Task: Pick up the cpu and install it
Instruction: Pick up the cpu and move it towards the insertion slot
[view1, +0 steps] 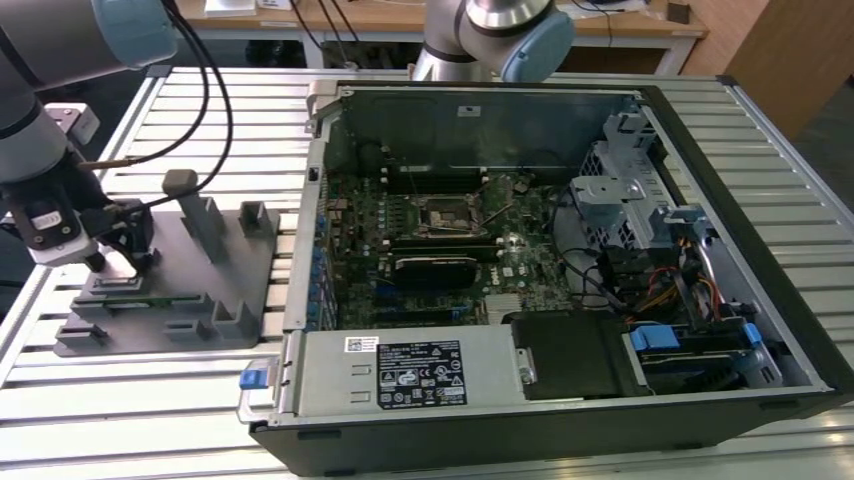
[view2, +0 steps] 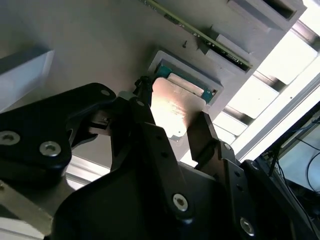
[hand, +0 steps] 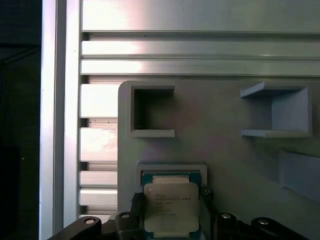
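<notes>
The cpu (hand: 170, 207) is a small square chip with a pale silver top, lying in a shallow framed recess of a grey fixture plate (view1: 214, 305) at the exterior view's left. My gripper (hand: 171, 199) is down over that recess, and its black fingers (hand: 136, 202) press against two opposite edges of the chip. In the second wrist view the cpu (view2: 175, 112) shows bright between the two fingers of the gripper (view2: 172, 109). The black square socket (view1: 443, 212) sits in the middle of the green motherboard inside the open computer case (view1: 574, 110).
Upright grey posts (view1: 187, 205) and blocks stand on the fixture plate close to the gripper. A green memory stick (view2: 200, 35) lies in a slot of the plate. A second robot arm (view1: 501, 30) stands behind the case. The table is slatted aluminium (view1: 174, 410).
</notes>
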